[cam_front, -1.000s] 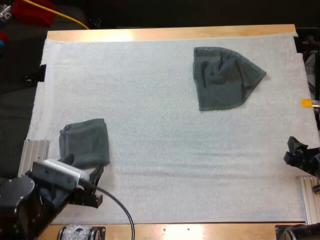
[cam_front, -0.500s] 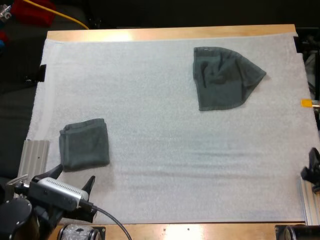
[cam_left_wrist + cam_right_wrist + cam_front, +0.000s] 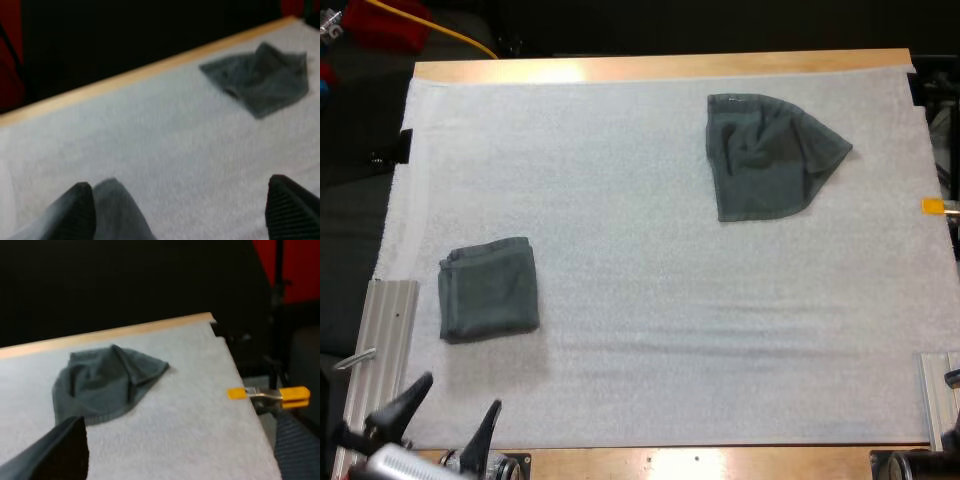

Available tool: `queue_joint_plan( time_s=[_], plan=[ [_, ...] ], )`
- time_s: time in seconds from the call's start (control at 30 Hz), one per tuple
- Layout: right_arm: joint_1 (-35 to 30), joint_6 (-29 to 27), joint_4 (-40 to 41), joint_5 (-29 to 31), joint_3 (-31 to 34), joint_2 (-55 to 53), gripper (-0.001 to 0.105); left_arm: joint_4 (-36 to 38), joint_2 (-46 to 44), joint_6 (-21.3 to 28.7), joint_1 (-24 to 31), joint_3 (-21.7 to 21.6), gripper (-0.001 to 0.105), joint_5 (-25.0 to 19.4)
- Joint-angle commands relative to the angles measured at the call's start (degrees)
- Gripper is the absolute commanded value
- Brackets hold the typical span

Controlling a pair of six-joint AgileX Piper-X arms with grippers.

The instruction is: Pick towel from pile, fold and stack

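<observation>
A folded dark grey-green towel [image 3: 488, 288] lies on the white mat [image 3: 640, 260] at the near left. A crumpled towel [image 3: 770, 155] of the same colour lies spread at the far right, also seen as the crumpled towel [image 3: 107, 382] ahead of my right gripper [image 3: 180, 440]. That gripper is open, with nothing between its fingers. My left gripper [image 3: 448, 425] is open at the mat's near left edge, in front of the folded towel and apart from it. In the left wrist view the crumpled towel [image 3: 260, 80] lies far off, and a grey edge of the folded towel [image 3: 117, 212] sits beside one finger.
Metal rails stand at the mat's near left [image 3: 380, 340] and near right [image 3: 935, 400]. An orange clamp [image 3: 270, 394] sits at the mat's right side. The wooden table edge [image 3: 660, 66] runs along the far side.
My left arm has drawn back from the folded towel toward the table's near edge. My right arm has pulled away past the right edge. Both towels lie as before.
</observation>
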Motion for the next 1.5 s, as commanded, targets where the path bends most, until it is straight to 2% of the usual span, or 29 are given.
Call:
queue_joint_plan(
  time_s=[0.0, 0.13, 0.3, 0.5, 0.63, 0.8, 1.0, 1.2, 1.47],
  plan=[
    [-0.33, -0.21, 0.08, -0.49, -0.33, -1.66, 0.074, 0.24, -1.46, -0.1, -0.26, -0.29, 0.067, 0.23],
    [-0.33, -0.21, 1.23, -0.43, -0.91, -3.49, 0.074, 1.82, -6.1, -0.1, -0.26, -0.33, 0.067, 0.02],
    [-0.33, -0.05, 1.33, -0.78, -0.62, -3.27, 0.074, 7.17, -10.79, -0.1, -0.26, -0.39, 0.067, -2.01],
    [-0.33, -0.05, -0.3, -0.93, 0.37, -3.27, 0.074, 11.12, -12.95, -0.1, 0.04, 2.34, 0.067, -2.26],
    [-0.33, -0.05, -3.95, -1.2, 2.15, -3.27, 0.074, 6.79, -12.95, -0.1, 0.04, 5.68, 0.067, -1.92],
    [-0.33, -0.05, -10.96, -1.73, 6.92, -3.27, 0.074, -4.98, -12.95, -0.1, 0.04, 12.15, 0.067, -1.97],
    [-0.33, 0.1, -15.37, -1.73, 13.51, -3.27, 0.074, -14.81, -12.84, -0.1, 0.04, 20.29, 0.067, -1.97],
    [-0.33, 0.18, -15.48, -1.73, 18.58, -3.27, 0.074, -19.85, -12.84, -0.1, 0.04, 26.63, 0.067, -1.97],
    [-0.33, 2.06, -15.48, -1.73, 22.26, -3.17, 0.074, -21.33, -12.76, -0.1, 0.04, 30.44, 0.067, -1.97]
  ],
)
